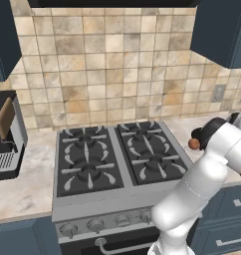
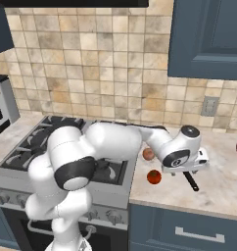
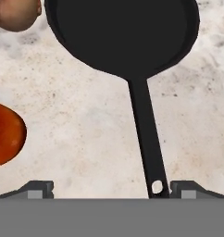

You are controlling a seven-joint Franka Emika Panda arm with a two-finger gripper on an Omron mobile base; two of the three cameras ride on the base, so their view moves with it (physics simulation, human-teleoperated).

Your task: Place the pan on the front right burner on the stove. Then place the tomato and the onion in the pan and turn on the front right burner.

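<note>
1. The arm bends right from the stove (image 1: pixel 107 164), its hand low over the counter (image 2: pixel 223 171)
2. The gripper (image 3: pixel 111 192) is spread wide over the pan (image 3: pixel 123 32) handle
3. Tomato (image 2: pixel 154 177) and onion (image 2: pixel 149 154) lie just beside it

The round black frying pan (image 3: pixel 125 34) looks matt and smooth, like dark coated metal. The red-orange tomato (image 3: pixel 5 134) is glossy; the brownish-tan onion (image 3: pixel 16 14) has a duller sheen. The pale mottled stone-like worktop (image 3: pixel 81 120) appears speckled. The silver-grey steel stove (image 1: pixel 105 206) looks brushed, its black grates (image 1: pixel 87 159) matt cast iron.
</note>
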